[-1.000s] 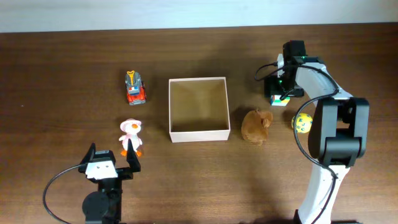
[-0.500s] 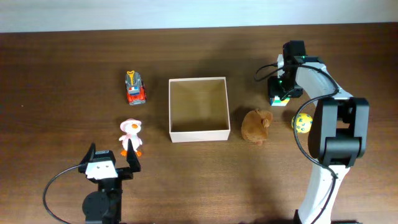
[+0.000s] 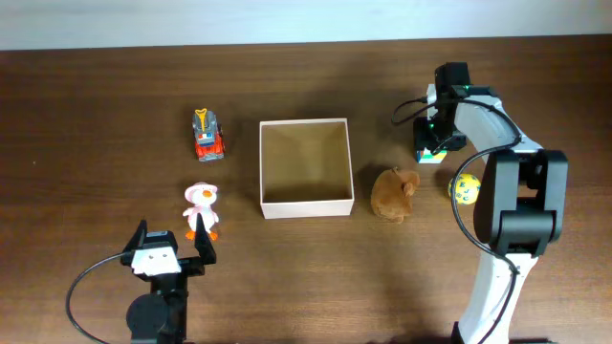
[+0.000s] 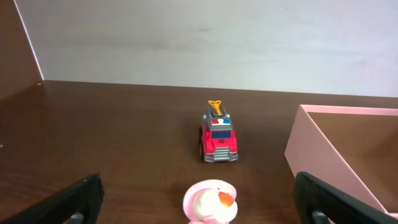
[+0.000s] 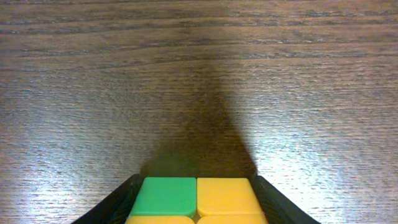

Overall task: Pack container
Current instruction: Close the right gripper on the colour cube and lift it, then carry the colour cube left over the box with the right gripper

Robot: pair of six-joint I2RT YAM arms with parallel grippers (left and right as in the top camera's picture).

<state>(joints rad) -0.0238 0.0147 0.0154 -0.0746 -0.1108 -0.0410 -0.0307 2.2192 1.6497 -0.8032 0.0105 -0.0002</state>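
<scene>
The box (image 3: 304,167) sits open near the middle of the tabletop (image 3: 96,96), white walls outside and tan-brown inside, with nothing in it. All the toys lie outside it.

To its left a red toy truck (image 3: 207,135) stands well apart from the wall. Nearer the left arm is a small white and pink duck (image 3: 200,208). The left fingers (image 4: 78,198) are spread wide apart and hold nothing. In the left wrist view the duck's head shows between them, low in the picture, with the truck farther off and one wall of the box at the right edge.

To the right of the box a brown plush animal (image 3: 394,194) lies just beside the wall. A yellow ball (image 3: 466,188) rests near it on the far side, partly hidden by the right arm. Farther back, a small coloured cube (image 3: 430,154) sits under the tip of the right arm. In the right wrist view the right fingers (image 5: 118,205) press against the cube's two sides, clamped on it. A green and a yellow tile face the camera, with bare wood grain beyond. Whether the cube touches the tabletop I cannot tell.
</scene>
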